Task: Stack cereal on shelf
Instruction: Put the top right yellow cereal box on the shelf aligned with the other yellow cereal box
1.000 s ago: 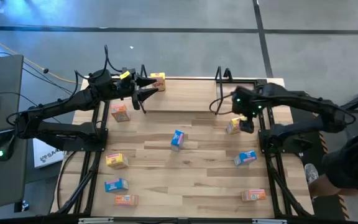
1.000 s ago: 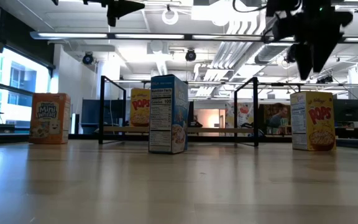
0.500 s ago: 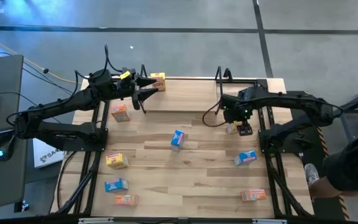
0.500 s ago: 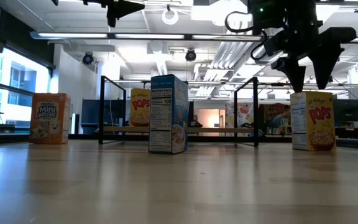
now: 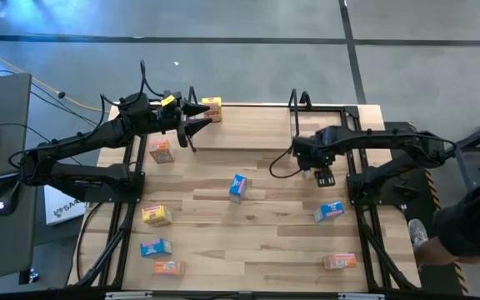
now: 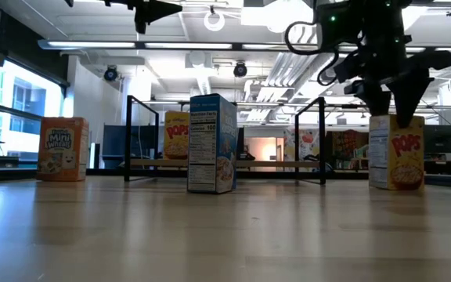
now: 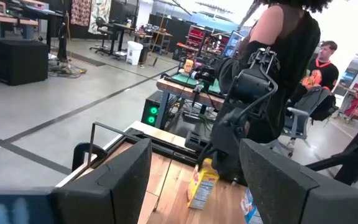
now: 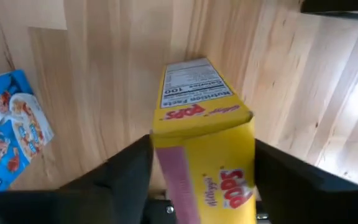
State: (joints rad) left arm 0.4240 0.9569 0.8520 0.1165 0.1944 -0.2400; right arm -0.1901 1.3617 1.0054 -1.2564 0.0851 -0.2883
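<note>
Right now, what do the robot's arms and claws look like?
Both arms are dark and jointed, with thin black cables looping off them. The left gripper has two pointy black fingers and a small yellow tag behind it. The right gripper has wide flat black fingers, and a tiny green light glows on that arm.

Grey concrete floor (image 5: 248, 50) crossed by dark lines, open white ceiling with ducts (image 6: 233, 47), bright window (image 6: 14, 106) at one side, cluttered workbenches (image 7: 191, 81), standing person (image 7: 284, 68).

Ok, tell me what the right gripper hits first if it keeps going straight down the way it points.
The yellow Pops cereal box. The right gripper points down at it with its fingers open on either side of the box top, so the palm would probably meet the box before the table.
</note>
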